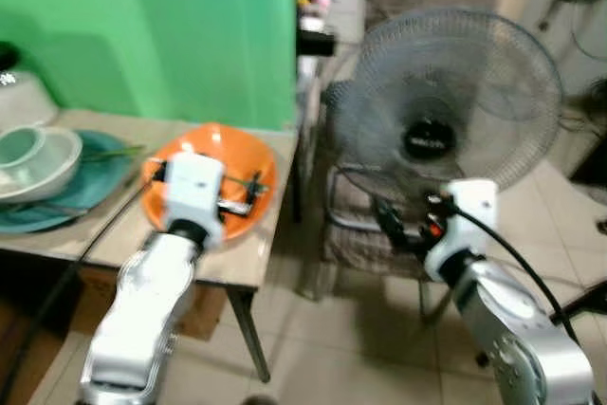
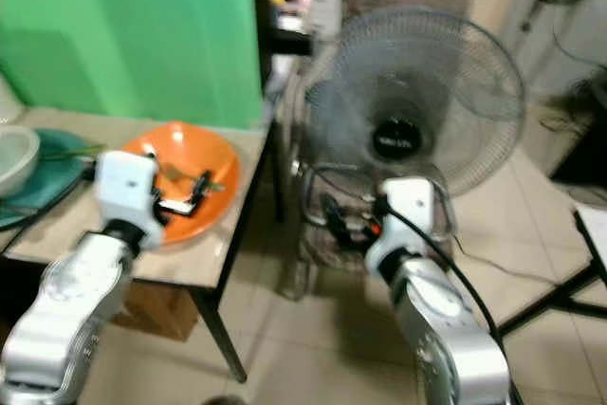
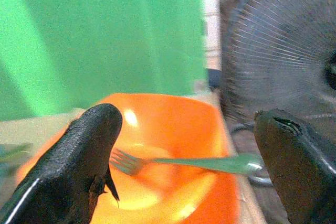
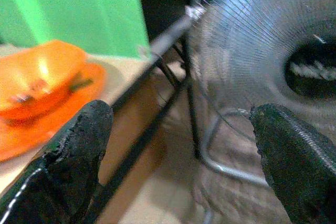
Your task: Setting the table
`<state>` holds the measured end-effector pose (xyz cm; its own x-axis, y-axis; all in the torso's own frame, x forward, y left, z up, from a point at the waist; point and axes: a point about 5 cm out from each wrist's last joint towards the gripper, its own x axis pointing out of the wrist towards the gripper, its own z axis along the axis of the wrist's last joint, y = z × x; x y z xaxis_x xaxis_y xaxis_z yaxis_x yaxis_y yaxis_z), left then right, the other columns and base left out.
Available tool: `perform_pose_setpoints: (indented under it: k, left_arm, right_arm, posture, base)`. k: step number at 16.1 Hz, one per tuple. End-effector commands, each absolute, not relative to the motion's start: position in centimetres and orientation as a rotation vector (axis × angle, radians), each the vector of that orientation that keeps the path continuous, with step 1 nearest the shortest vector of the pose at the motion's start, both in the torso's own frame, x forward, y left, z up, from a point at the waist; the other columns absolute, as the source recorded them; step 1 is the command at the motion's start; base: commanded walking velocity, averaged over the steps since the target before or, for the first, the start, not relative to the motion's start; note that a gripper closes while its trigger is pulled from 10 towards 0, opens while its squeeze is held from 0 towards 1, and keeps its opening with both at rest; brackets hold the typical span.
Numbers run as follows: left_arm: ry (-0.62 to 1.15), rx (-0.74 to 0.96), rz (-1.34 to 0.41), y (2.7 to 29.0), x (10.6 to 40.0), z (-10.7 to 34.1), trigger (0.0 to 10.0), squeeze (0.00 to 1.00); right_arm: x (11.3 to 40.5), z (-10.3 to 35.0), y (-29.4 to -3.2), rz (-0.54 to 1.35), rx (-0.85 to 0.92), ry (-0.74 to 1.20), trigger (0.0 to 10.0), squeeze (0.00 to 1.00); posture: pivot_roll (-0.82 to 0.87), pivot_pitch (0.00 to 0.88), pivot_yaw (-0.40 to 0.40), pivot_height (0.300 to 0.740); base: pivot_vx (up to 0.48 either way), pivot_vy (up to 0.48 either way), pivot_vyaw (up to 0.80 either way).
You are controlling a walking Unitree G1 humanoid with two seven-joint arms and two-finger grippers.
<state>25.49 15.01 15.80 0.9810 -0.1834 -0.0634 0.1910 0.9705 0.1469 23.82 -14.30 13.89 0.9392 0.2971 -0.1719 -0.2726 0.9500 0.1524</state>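
Observation:
An orange bowl (image 1: 223,147) sits on an orange plate (image 4: 47,116) at the right end of the beige table (image 1: 248,263). A green fork (image 3: 202,162) lies inside the bowl, its tines toward the middle. My left gripper (image 1: 242,193) hovers just over the bowl, open, with nothing between its black fingers (image 3: 86,161). My right gripper (image 1: 394,225) is off the table to the right, low in front of a standing fan, also open and empty. In the right wrist view the bowl (image 4: 37,72) lies off to one side of that gripper (image 4: 178,124).
A teal plate (image 1: 95,182) with a white bowl holding a green cup stands on the table's left. A grey standing fan (image 1: 446,101) and a chair behind it crowd the tiled floor right of the table. A green wall backs the table. A cardboard box (image 1: 204,315) sits underneath.

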Motion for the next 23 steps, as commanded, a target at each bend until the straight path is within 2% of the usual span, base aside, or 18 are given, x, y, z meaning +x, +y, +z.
perform_pose_setpoints:
  k: [1,10,12,13,14,17,20,23]
  left_arm:
    - [0.030,0.141,-0.222,14.2,25.5,16.2,10.0,0.00]
    - [0.022,0.148,-0.229,14.1,25.2,16.2,10.0,0.00]
    - [0.018,0.163,-0.262,13.8,25.1,16.3,10.0,0.00]
    - [0.016,0.165,-0.279,13.8,25.0,16.3,10.0,0.00]
    - [0.022,0.175,-0.318,13.8,24.9,16.3,10.0,0.00]
    - [0.054,0.198,-0.430,13.7,24.5,16.0,10.0,0.00]
    - [0.123,0.241,-0.582,14.1,23.6,15.4,10.0,0.00]
    - [0.200,0.258,-0.700,14.6,22.6,14.9,10.0,0.00]
  right_arm:
    - [23.9,13.8,-15.1,0.261,0.115,0.200,10.0,1.00]
    - [24.6,14.2,-15.0,0.293,0.101,0.181,10.0,1.00]
    - [25.1,14.7,-15.3,0.300,0.091,0.167,10.0,1.00]
    - [25.3,14.8,-15.4,0.305,0.085,0.166,10.0,0.66]
    - [26.0,15.6,-15.6,0.318,0.071,0.154,10.0,0.00]
    - [27.6,16.7,-15.7,0.341,0.041,0.172,10.0,0.00]
    - [29.7,16.6,-15.4,0.352,-0.077,0.407,10.0,0.00]
    - [29.9,16.6,-14.4,0.473,-0.073,0.573,10.0,0.00]
  posture:
    - [0.13,0.000,0.032,0.740]
    - [0.14,0.000,0.019,0.740]
    - [0.14,0.000,0.021,0.740]
    - [0.14,0.000,0.022,0.740]
    - [0.14,0.000,0.024,0.740]
    - [0.14,0.000,0.023,0.740]
    - [0.14,0.000,0.015,0.740]
    - [0.15,0.000,0.009,0.740]
  base:
    - [0.277,0.000,0.80]
    - [0.277,0.000,0.80]
    - [0.000,0.000,0.20]
    - [0.000,0.000,0.00]
    - [0.000,0.000,0.00]
    - [0.000,0.000,0.00]
    - [0.000,0.000,0.00]
    - [0.000,0.000,0.00]
